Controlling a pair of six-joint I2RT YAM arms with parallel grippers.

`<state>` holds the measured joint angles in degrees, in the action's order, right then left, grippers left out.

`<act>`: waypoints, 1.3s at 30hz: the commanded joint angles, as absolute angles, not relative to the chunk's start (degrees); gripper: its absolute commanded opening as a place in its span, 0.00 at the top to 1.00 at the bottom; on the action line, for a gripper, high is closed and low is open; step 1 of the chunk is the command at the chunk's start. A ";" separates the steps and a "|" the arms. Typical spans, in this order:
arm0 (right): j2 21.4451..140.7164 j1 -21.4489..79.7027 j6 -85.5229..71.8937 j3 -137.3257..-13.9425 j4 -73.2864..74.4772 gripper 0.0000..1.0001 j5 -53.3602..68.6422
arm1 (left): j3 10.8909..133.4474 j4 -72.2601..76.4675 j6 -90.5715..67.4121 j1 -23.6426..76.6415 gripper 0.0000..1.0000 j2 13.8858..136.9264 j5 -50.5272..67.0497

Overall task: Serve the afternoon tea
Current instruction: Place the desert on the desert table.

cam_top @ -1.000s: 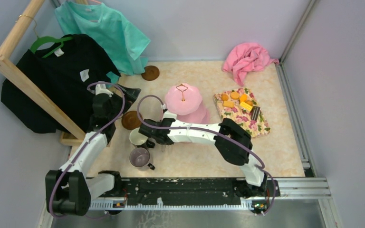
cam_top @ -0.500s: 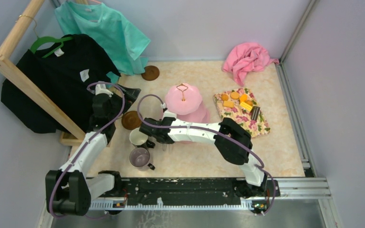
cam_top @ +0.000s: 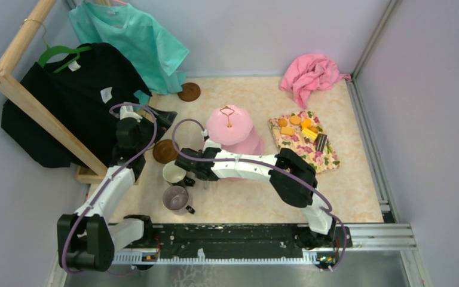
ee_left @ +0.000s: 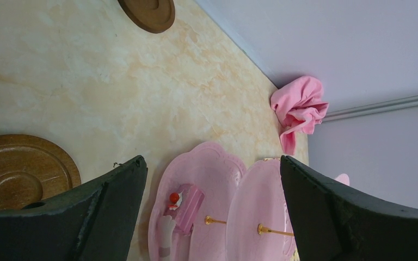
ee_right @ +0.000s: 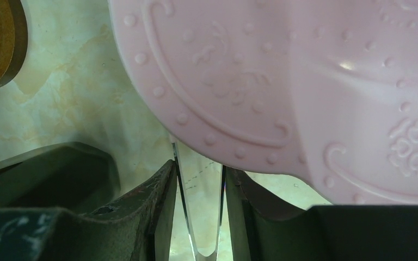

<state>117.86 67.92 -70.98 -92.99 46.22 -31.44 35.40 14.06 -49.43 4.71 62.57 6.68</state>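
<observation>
The pink three-tier cake stand stands mid-table; a pink cake slice lies on its bottom tier. My right gripper sits low at the stand's left edge, shut on thin metal tongs whose blades run under the tier's rim. The left gripper hangs open and empty over a brown saucer. A white mug and a grey-purple mug stand close to my right wrist. Orange, yellow and brown snacks lie on the floral mat.
A second saucer lies at the back by the hanging teal shirt. The wooden clothes rack with a black shirt borders the left side. A pink cloth is heaped in the back right corner. The floral mat sits right of the stand.
My right wrist has edged very slightly toward the stand. The left arm and mugs have not moved; the stand's top has shifted slightly left.
</observation>
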 commanded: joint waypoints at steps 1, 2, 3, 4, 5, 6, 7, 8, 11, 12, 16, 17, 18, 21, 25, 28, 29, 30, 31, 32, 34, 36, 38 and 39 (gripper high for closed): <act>115.74 68.21 -70.58 -92.69 44.78 0.63 -32.47 | 34.80 14.72 -48.57 4.25 0.04 61.89 7.23; 115.55 68.37 -70.65 -92.61 44.88 0.63 -32.69 | 34.88 14.68 -48.47 4.28 0.04 61.88 7.14; 115.39 68.64 -70.66 -92.44 44.97 0.63 -32.94 | 34.97 14.68 -48.51 4.24 0.04 61.92 7.08; 115.28 68.87 -70.66 -92.38 45.11 0.63 -33.07 | 35.04 14.60 -48.47 4.22 0.04 61.90 7.08; 115.10 69.07 -70.74 -92.32 45.36 0.63 -33.38 | 35.13 14.53 -48.43 4.28 0.04 61.99 7.07; 114.95 69.27 -70.84 -92.21 45.55 0.64 -33.68 | 35.22 14.50 -48.51 4.27 0.04 61.92 7.07; 114.77 69.40 -70.96 -92.00 45.79 0.63 -33.88 | 35.24 14.43 -48.43 4.25 0.04 61.88 7.07; 114.45 69.63 -71.10 -91.68 45.79 0.64 -34.09 | 35.32 14.35 -48.36 4.27 0.04 61.81 7.02; 113.42 70.39 -71.44 -90.41 45.79 0.64 -34.99 | 35.42 14.09 -48.29 4.22 0.04 61.63 6.94; 113.16 70.63 -71.45 -90.14 45.87 0.64 -35.34 | 35.42 14.02 -48.26 4.23 0.04 61.54 6.92; 112.25 72.21 -71.25 -90.24 46.94 0.64 -36.83 | 35.50 13.68 -48.21 4.25 0.04 61.31 6.90; 111.97 72.70 -71.08 -90.14 47.20 0.64 -37.29 | 35.61 13.56 -48.17 4.28 0.04 61.22 6.88; 111.64 73.17 -71.02 -90.05 47.59 0.64 -37.89 | 35.67 13.42 -48.11 4.27 0.04 61.13 6.79; 110.17 74.63 -70.93 -89.32 48.28 0.64 -39.45 | 35.95 12.98 -47.98 4.27 0.04 60.83 6.55; 106.11 76.52 -71.11 -86.24 49.21 0.64 -41.12 | 36.94 11.35 -47.25 4.23 0.04 60.20 6.17; 101.37 78.14 -72.14 -80.94 48.63 0.65 -41.21 | 37.00 10.99 -47.09 4.23 0.04 59.55 5.79; 99.66 78.73 -72.84 -78.93 48.72 0.65 -41.36 | 37.00 10.94 -47.11 4.24 0.04 59.36 5.81; 98.01 79.27 -73.76 -76.96 49.21 0.66 -41.58 | 36.99 10.90 -47.11 4.25 0.04 59.28 5.82; 96.11 79.79 -74.86 -74.97 49.81 0.66 -41.77 | 36.92 10.90 -47.11 4.29 0.04 59.21 5.86; 93.94 80.39 -75.86 -72.90 50.36 0.66 -41.94 | 36.81 11.01 -47.15 4.28 0.04 59.08 5.94; 89.29 81.28 -78.55 -68.57 52.14 0.67 -42.38 | 36.43 11.59 -47.57 4.31 0.04 58.90 6.31; 85.08 81.64 -81.11 -64.54 54.09 0.68 -42.45 | 36.07 12.25 -47.97 4.33 0.04 58.72 6.64; 80.07 81.74 -84.65 -60.24 57.04 0.68 -43.12 | 35.71 12.99 -48.33 4.33 0.04 58.63 7.23; 77.85 81.74 -85.99 -58.58 58.30 0.69 -43.49 | 35.64 13.21 -48.51 4.32 0.04 58.56 7.45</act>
